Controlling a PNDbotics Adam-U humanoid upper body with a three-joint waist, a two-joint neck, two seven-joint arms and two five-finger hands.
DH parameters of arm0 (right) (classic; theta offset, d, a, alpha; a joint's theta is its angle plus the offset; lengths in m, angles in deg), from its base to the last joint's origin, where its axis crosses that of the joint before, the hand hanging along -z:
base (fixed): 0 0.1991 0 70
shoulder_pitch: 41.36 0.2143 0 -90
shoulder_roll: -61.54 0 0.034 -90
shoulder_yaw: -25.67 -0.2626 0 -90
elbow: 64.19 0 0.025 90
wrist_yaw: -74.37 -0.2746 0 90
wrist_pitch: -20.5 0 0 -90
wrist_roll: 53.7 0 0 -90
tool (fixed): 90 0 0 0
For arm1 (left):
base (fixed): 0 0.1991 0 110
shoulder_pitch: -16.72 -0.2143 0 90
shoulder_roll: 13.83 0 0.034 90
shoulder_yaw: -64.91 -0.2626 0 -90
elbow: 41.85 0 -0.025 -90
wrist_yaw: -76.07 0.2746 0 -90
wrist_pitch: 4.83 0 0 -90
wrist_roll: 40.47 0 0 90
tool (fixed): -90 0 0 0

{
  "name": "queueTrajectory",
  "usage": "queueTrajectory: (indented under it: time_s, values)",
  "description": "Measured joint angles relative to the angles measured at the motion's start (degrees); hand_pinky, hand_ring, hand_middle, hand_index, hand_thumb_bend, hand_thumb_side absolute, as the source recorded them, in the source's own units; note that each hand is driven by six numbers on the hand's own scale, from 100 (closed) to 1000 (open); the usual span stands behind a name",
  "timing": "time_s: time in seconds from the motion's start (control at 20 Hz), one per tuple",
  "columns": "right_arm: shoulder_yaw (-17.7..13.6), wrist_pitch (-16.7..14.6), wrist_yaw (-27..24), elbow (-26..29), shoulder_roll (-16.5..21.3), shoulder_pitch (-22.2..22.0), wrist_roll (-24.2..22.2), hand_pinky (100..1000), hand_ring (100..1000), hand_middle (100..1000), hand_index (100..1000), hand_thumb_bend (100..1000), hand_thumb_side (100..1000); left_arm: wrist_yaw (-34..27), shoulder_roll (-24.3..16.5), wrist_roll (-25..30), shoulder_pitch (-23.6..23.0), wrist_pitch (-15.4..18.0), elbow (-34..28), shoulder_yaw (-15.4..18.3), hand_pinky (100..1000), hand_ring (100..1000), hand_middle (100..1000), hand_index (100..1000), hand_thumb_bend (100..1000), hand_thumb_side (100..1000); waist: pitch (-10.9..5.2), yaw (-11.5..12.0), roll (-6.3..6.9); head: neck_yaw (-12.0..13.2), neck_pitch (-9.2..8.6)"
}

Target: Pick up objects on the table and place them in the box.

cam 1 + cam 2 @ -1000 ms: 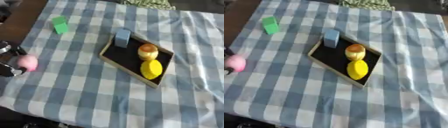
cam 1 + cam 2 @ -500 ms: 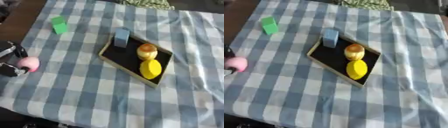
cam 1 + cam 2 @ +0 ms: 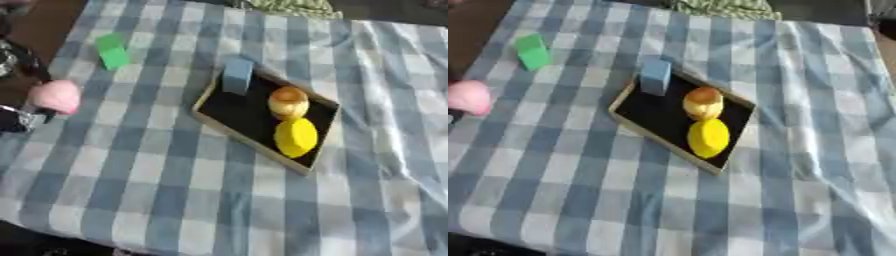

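Note:
My left hand (image 3: 17,119) is at the left edge of the table, curled round a pink rounded object (image 3: 54,96); dark parts of the hand show above and below it. A flat box (image 3: 238,116) with a black floor and wooden rim lies in the middle of the checked cloth. It holds a yellow lemon-like object (image 3: 296,136) and a round bread bun. A blue block (image 3: 237,75) stands at its far corner, inside the rim. A green block (image 3: 112,50) lies on the cloth far left. My right hand is out of sight.
The blue-and-white checked cloth (image 3: 175,190) covers the table, with rumpled folds along the right side. A green patterned item (image 3: 724,7) sits at the far edge. Dark floor shows beyond the left edge.
The pink object and my left hand have moved up in the picture, toward the far side. The box, its contents and the green block have stayed put.

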Motion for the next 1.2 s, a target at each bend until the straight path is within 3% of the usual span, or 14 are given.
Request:
queueTrajectory:
  time_s: [0.2, 0.4, 0.8, 1.2]
  values:
    - [-0.01, -0.08, -0.02, 0.0, 0.0, -0.08, 0.04, 806, 827, 658, 751, 100, 219, -2.19, -0.18, -0.87, 4.46, 2.17, -1.63, -0.82, 756, 659, 589, 619, 360, 100, 0.0, -0.01, 0.39, -0.32, 0.13]
    - [-0.01, -0.14, -0.03, 0.0, 0.0, -0.03, -0.02, 806, 827, 658, 751, 100, 216, -5.34, 0.96, 1.48, 11.66, 4.22, -1.89, -3.92, 756, 655, 587, 619, 324, 100, 0.0, -0.21, 0.45, -0.59, 0.23]
    - [0.03, -0.24, -0.17, 0.0, -0.02, 0.98, -0.39, 806, 827, 659, 751, 100, 213, -10.24, 11.7, 10.8, 24.2, 3.41, -1.07, -12.29, 756, 645, 581, 621, 235, 100, -0.06, -0.61, 0.5, -0.8, 0.28]
    - [0.02, -0.17, -0.28, 0.0, -0.63, 2.03, -0.35, 805, 826, 655, 748, 100, 209, -9.12, 21.73, 14.2, 29.42, 3.91, 4.0, -16.56, 755, 640, 578, 622, 222, 100, -0.06, -0.65, 0.5, -1.28, 0.28]
